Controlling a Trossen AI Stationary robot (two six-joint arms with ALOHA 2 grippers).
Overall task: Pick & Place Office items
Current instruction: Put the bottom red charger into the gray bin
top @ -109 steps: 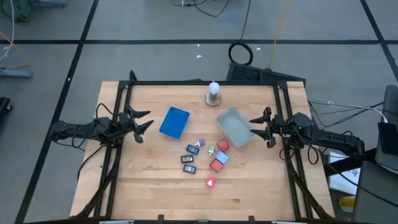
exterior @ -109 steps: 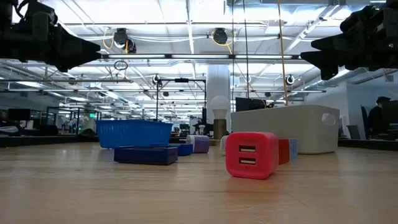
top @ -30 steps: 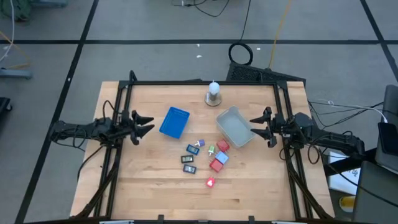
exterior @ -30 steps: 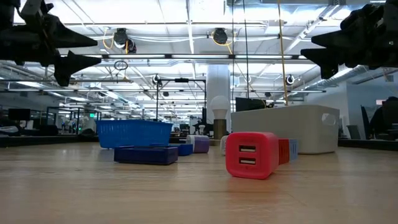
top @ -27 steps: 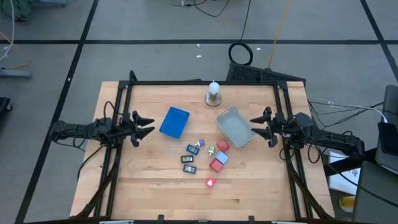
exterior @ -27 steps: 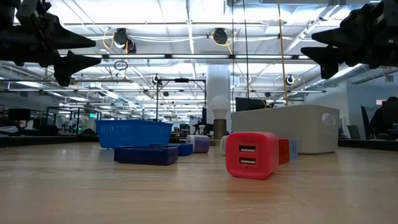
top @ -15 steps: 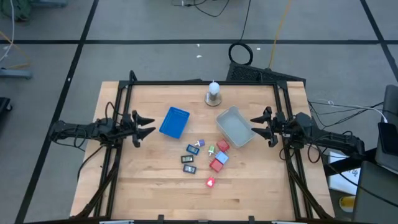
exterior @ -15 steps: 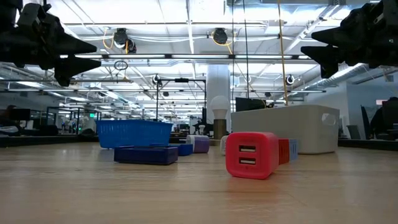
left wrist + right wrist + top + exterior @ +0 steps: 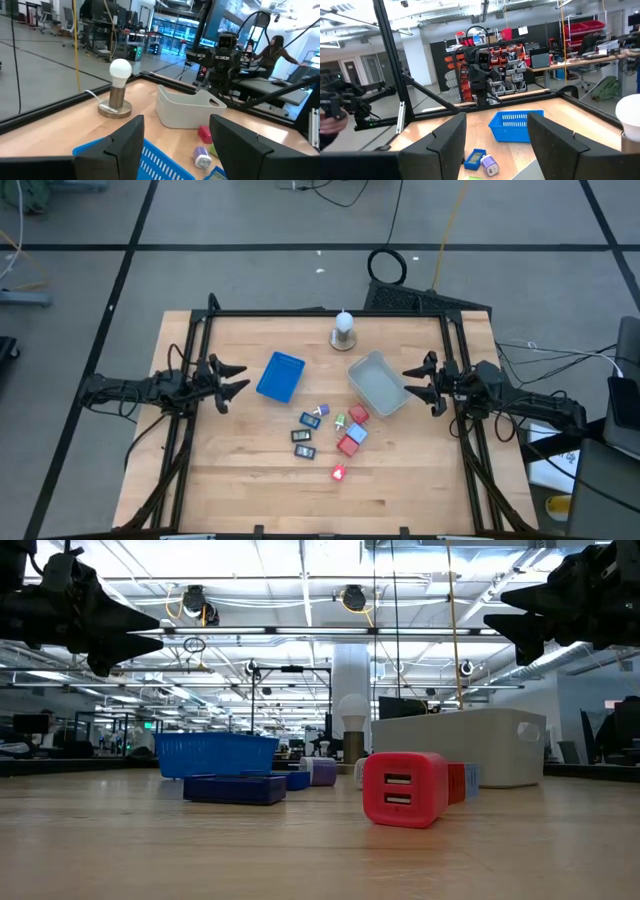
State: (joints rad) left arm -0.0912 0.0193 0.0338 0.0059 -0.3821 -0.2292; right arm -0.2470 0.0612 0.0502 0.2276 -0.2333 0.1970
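The office items (image 9: 330, 435) lie loose in a small cluster on the wooden table, near the centre. They are red, blue and dark blocks with small green and purple-white bits. A red block (image 9: 403, 788) lies nearest the front edge, with a dark blue one (image 9: 235, 788) to its left. My left gripper (image 9: 232, 379) hovers open at the table's left edge, pointing level toward the blue basket (image 9: 281, 376). My right gripper (image 9: 410, 384) hovers open at the right edge beside the grey tray (image 9: 378, 383). Both are well above the table and hold nothing.
A white bulb on a round base (image 9: 343, 330) stands near the far edge, behind the tray. Black frame rails (image 9: 190, 410) run along the table's left, right and far sides. Bare wood (image 9: 250, 490) lies in front of the items. A person sits in the room beyond (image 9: 274, 50).
My left gripper has rolled a little about the line it points along and has stayed in the same place. In the low view its two fingers now overlap less. Nothing on the table has moved.
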